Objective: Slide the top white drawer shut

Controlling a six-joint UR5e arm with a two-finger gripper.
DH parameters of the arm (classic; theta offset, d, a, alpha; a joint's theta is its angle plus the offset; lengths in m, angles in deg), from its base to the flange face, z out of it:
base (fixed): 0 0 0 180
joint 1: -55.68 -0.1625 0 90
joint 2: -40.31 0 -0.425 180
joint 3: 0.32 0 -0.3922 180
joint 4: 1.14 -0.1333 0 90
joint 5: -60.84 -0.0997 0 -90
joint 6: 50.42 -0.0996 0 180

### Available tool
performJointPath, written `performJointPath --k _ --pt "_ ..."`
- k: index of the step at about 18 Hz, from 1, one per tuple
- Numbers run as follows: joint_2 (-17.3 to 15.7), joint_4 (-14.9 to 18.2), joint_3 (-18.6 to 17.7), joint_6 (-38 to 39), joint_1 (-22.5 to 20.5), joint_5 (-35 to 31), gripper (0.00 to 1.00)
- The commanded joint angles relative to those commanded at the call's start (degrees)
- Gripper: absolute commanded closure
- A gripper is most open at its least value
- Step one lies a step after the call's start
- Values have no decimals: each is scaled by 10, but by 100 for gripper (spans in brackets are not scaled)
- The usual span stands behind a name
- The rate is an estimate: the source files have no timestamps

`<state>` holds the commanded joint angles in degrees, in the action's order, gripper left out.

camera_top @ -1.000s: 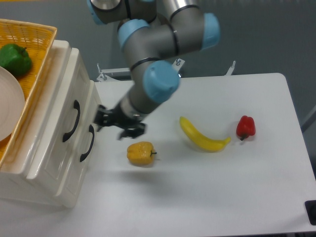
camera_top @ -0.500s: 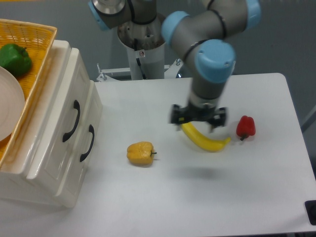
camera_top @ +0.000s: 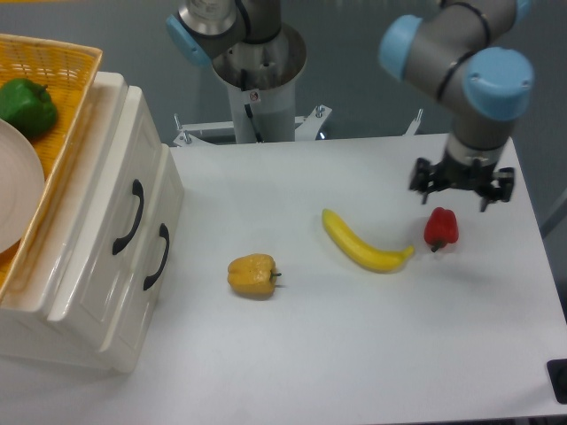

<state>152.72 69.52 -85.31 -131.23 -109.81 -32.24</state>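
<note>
Above the red pepper (camera_top: 440, 227), pincer (camera_top: 462, 185) spread and empty, top white drawer (camera_top: 108, 208) pushed in, far left.

This is looking like a robotics lab rather than a home: an industrial arm (camera_top: 461, 53) is standing on a bolted pedestal (camera_top: 257, 80) behind a plain white counter (camera_top: 372, 354), a bare grey wall is filling the background, and toy-like produce is lying about as test props.
</note>
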Motion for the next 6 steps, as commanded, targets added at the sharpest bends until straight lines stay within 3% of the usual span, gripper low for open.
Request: performJointPath --k 6 --pt "33 -22 -1 -177 -32 22 0"
